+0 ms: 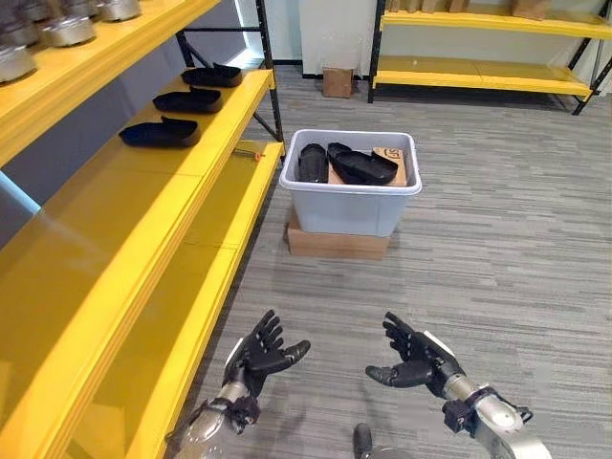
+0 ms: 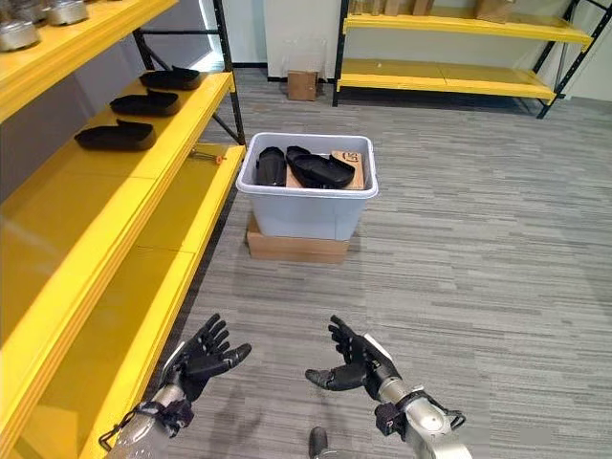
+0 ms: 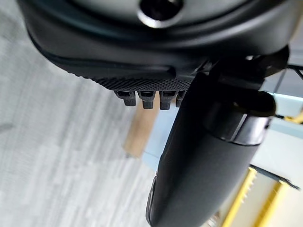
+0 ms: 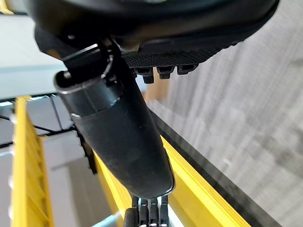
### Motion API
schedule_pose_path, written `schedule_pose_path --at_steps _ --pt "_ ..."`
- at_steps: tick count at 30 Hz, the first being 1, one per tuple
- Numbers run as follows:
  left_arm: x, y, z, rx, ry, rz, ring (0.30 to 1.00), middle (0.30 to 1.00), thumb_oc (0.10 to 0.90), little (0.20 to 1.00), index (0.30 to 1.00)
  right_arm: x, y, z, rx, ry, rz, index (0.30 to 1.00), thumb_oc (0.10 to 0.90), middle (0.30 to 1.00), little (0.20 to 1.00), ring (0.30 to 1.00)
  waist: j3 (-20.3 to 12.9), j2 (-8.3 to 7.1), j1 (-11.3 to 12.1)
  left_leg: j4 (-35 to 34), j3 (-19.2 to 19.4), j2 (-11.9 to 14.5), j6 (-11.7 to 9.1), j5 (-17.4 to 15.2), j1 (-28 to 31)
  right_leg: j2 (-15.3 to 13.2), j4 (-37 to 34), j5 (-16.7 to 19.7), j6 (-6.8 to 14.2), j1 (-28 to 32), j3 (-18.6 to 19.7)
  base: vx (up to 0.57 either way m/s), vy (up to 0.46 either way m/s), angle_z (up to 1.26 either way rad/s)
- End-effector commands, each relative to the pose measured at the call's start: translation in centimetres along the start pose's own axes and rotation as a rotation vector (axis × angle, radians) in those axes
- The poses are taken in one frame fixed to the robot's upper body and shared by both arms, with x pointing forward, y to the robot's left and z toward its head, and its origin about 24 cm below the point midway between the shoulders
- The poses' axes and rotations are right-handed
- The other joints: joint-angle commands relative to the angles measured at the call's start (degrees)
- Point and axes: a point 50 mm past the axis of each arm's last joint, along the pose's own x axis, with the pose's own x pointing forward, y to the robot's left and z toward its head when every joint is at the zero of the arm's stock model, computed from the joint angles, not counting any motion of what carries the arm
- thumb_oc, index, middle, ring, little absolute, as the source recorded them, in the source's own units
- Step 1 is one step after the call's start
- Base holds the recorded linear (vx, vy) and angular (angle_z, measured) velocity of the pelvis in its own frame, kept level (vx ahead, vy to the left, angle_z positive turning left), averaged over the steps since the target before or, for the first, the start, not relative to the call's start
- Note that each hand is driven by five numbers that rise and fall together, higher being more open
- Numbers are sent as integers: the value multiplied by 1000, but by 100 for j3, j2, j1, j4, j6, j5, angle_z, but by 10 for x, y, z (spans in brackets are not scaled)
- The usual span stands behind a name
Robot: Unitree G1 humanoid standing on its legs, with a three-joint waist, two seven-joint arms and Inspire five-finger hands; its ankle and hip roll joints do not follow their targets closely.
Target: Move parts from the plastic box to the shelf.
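Ahead, glossy black curved parts (image 1: 361,165) fill the pale plastic box (image 1: 350,203); left hand (image 1: 260,355) and right hand (image 1: 413,362) hover spread, empty

Cardboard box (image 1: 337,81) (far wall), metal pots (image 1: 67,29)

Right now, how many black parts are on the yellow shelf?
3, in a row on the middle shelf: near part, middle part, far part. At least two more lie in the plastic box; others may be hidden.
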Motion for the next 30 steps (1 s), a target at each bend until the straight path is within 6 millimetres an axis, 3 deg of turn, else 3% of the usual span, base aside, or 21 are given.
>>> schedule_pose_path --at_steps 1,2,3,5,6,8,10,13,16,21,22,23,24,25,26,27,28,30 --pt "6 -10 48 47 -219 -90 1000 1000 900 1000 1000 -5 5 34 2 -203 37 1000 900 1000 1000 1000 43 -116 -42 645 440 -249 380 1170 -338 -358 -206 -41 383 -39 221 190 -277 9" --pt "1 -7 45 60 -206 -83 1000 1000 900 1000 1000 -9 3 34 -3 -199 20 1000 900 1000 1000 1000 239 -303 74 986 740 -281 500 975 -939 -410 -316 -152 286 296 269 219 -196 25" --pt "1 -6 45 59 -205 -80 1000 1000 900 1000 1000 -9 2 34 0 -202 13 1000 900 1000 1000 1000 265 -322 115 850 821 -315 516 829 -1177 -421 -353 -171 298 393 281 298 -194 34" --pt "-2 -2 42 59 -198 -61 1000 1000 900 1000 1000 -10 1 36 -6 -211 7 1000 900 1000 1000 1000 242 -284 190 12 908 -352 572 601 -1407 -377 -446 -261 358 562 278 271 37 10" --pt "-4 -1 41 63 -192 -57 1000 1000 900 1000 1000 -10 0 36 -12 -214 7 1000 900 1000 1000 1000 241 -254 260 -805 910 -333 581 614 -1429 -343 -523 -349 398 712 314 222 61 -14" --pt "-5 -1 38 63 -185 -57 1000 1000 900 1000 1000 -10 1 35 -11 -209 11 1000 900 1000 1000 1000 211 -240 285 -1326 906 -323 583 664 -1315 -336 -528 -384 420 764 326 199 69 -34" --pt "-5 -2 35 86 -178 -58 1000 1000 900 1000 1000 -12 1 33 -29 -203 11 1000 900 1000 1000 1000 125 -84 370 -2874 972 -256 411 1314 -1562 -188 -733 -527 469 1133 352 484 149 -33" --pt "-5 2 38 99 -184 -49 1000 1000 900 1000 1000 -6 7 33 -44 -196 40 1000 900 1000 1000 1000 42 -3 457 -2856 906 -333 441 1382 -1421 -124 -820 -665 548 1467 586 340 116 -12" --pt "-7 1 40 117 -191 -58 1000 1000 900 1000 1000 -6 13 31 -25 -196 73 1000 900 1000 1000 1000 -142 -40 481 -2769 1004 -364 439 1382 -1261 -331 -853 -762 647 1668 634 338 178 -74" --pt "-6 2 47 129 -211 -59 1000 1000 900 1000 1000 1 25 33 -7 -203 118 1000 900 1000 1000 1000 -250 -231 557 -2038 1317 -554 770 724 -1343 -842 -351 -613 939 1605 610 283 196 -38" --pt "-7 2 49 137 -210 -65 1000 1000 900 1000 1000 4 28 36 -15 -212 136 1000 900 1000 1000 1000 -255 -279 612 -1880 1405 -681 926 447 -1261 -987 207 -363 1062 1417 667 254 201 -30" --pt "-7 2 49 138 -210 -65 1000 1000 900 1000 1000 4 28 36 -15 -212 136 1000 900 1000 1000 1000 -258 -282 619 -1871 1413 -682 929 440 -1266 -991 221 -371 1065 1405 676 229 199 -27" --pt "-6 2 50 146 -206 -73 1000 1000 900 1000 1000 4 29 36 -11 -212 143 1000 900 1000 1000 1000 -220 -272 600 -1810 1404 -742 1000 337 -1199 -985 678 -151 1083 1202 716 151 172 -14" --pt "-6 2 53 165 -209 -77 1000 1000 900 1000 1000 5 32 35 -4 -212 150 1000 900 1000 1000 1000 -119 -245 524 -1762 1297 -843 1140 153 -1014 -898 1631 354 1121 777 800 146 169 -2" --pt "-6 2 53 165 -209 -77 1000 1000 900 1000 1000 5 32 35 -5 -212 150 1000 900 1000 1000 1000 -139 -232 532 -1769 1300 -825 1137 168 -1039 -881 1623 374 1117 747 807 140 181 29" --pt "-5 1 55 177 -217 -76 1000 1000 900 1000 1000 6 33 36 -4 -216 152 1000 900 1000 1000 1000 -51 -181 468 -1784 1238 -883 1232 80 -875 -870 2133 697 1143 507 825 117 165 63" --pt "-4 1 56 187 -215 -74 1000 1000 900 1000 1000 7 35 37 -6 -219 158 1000 900 1000 1000 1000 25 -82 399 -1821 1199 -889 1307 19 -715 -812 2579 812 1105 290 763 180 231 65" --pt "-5 3 57 199 -212 -67 1000 1000 900 1000 1000 7 35 34 -8 -206 158 1000 900 1000 1000 1000 122 65 292 -1920 1151 -928 1399 -50 -455 -735 3236 674 1080 -179 625 241 216 40"
